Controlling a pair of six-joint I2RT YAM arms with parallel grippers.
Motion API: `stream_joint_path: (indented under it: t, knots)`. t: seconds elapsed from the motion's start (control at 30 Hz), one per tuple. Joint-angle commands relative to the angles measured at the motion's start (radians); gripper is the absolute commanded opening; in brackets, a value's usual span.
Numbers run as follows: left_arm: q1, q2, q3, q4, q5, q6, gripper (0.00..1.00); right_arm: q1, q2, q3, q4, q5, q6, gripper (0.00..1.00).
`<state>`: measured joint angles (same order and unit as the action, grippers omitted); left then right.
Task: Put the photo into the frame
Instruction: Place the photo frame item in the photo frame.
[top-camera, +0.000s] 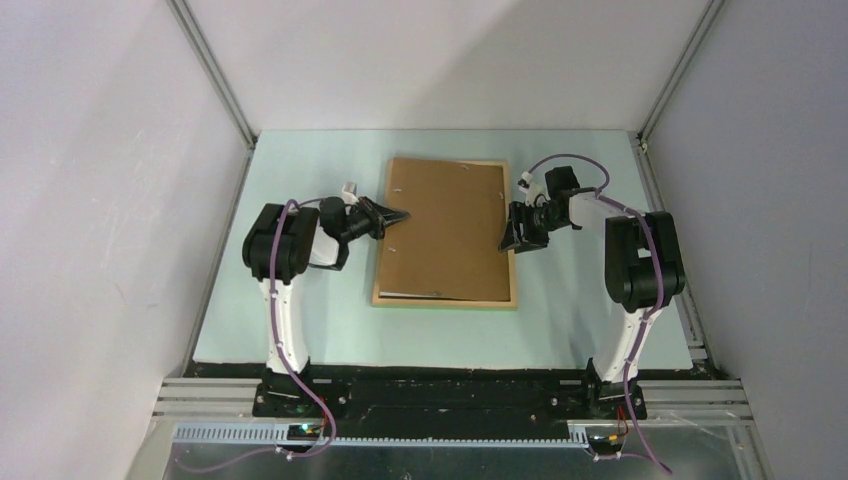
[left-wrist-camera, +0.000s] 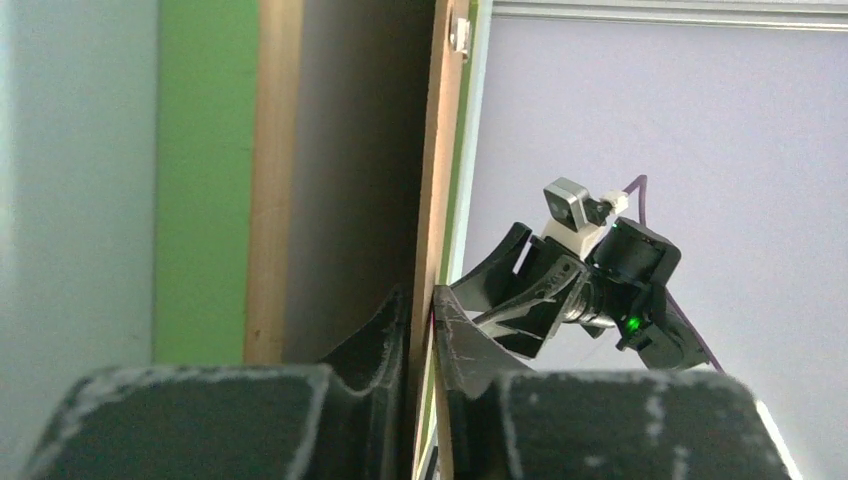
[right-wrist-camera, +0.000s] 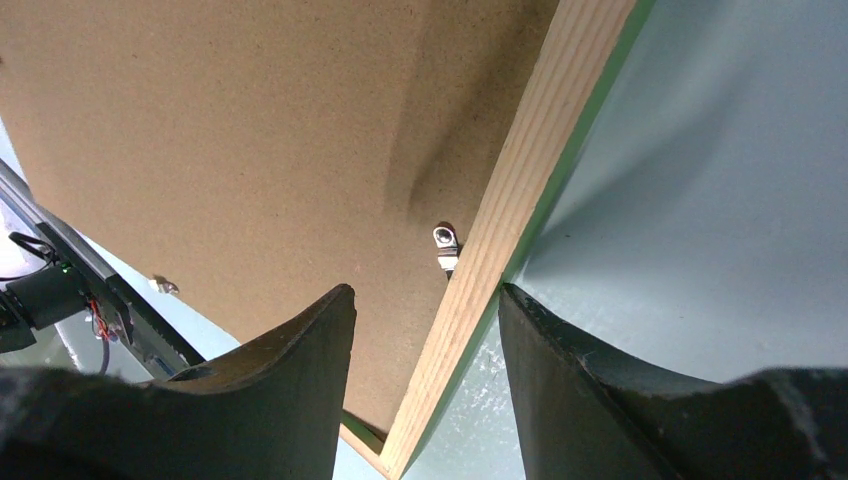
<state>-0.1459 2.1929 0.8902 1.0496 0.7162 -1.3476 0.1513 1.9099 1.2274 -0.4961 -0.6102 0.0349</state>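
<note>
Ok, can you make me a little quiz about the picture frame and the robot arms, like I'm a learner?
1. True or false: the photo is lying in plain sight on the table.
2. What runs between the open fingers of the right gripper? A) the wooden edge of the frame B) a purple cable C) nothing but table
3. Fill in: the brown backing board faces up, and the frame's underside peeks out in the colour ____.
Key: 1 false, no photo shows in any view. 2 A. 3 green.
</note>
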Motion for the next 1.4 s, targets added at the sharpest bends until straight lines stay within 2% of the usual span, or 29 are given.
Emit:
stream_joint_path:
  t: [0.0,0.33,0.37,0.6,0.87,1.37]
  knots:
    - [-0.028,0.012,0.028,-0.024,-0.014,0.046,0.17,0.007,0.014,0.046,0.013,-0.044,0.015,0.59]
    - [-0.034,0.001,0.038,-0.100,-0.015,0.091,0.39,0.002,0.008,0.054,0.000,-0.040,0.007,0.59]
    - [-0.034,-0.006,0.046,-0.125,-0.012,0.106,0.44,0.000,0.007,0.053,-0.002,-0.044,0.007,0.59]
    - [-0.034,-0.050,0.060,-0.267,-0.027,0.200,0.61,-0.006,-0.002,0.054,-0.003,-0.048,0.004,0.59]
    - [-0.033,-0.123,0.081,-0.510,-0.076,0.344,0.83,-0.018,-0.026,0.063,-0.013,-0.037,-0.013,0.59]
    - [-0.033,-0.244,0.165,-0.908,-0.218,0.588,0.99,-0.038,-0.051,0.063,-0.024,-0.038,-0.023,0.59]
